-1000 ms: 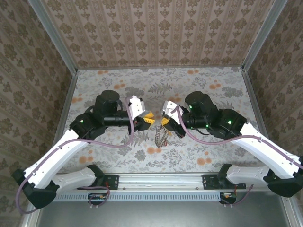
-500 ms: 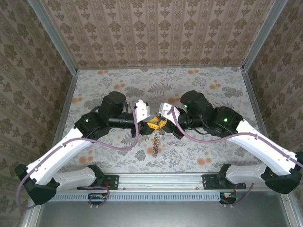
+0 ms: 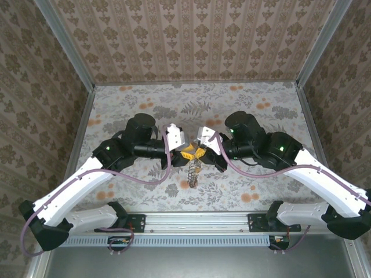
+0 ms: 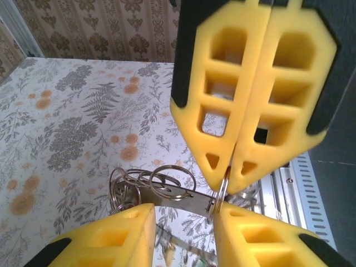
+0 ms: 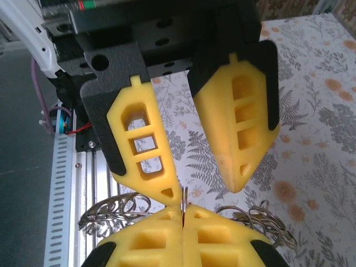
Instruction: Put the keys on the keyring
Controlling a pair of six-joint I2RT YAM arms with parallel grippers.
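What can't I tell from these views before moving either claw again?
- Keys: top view, too small. The hanging keyring sits partly under the left claw and right claw, with no key or tag distinguishable.
- Keyring's lower loops: left wrist view, hidden behind the left claw's own fingers.
- Grip depth: right wrist view, the ring edge disappears between the right claw's shut pads.

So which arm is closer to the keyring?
Right. The right end effector is pinched shut on the keyring. The left end effector sits open just next to it, not gripping it.
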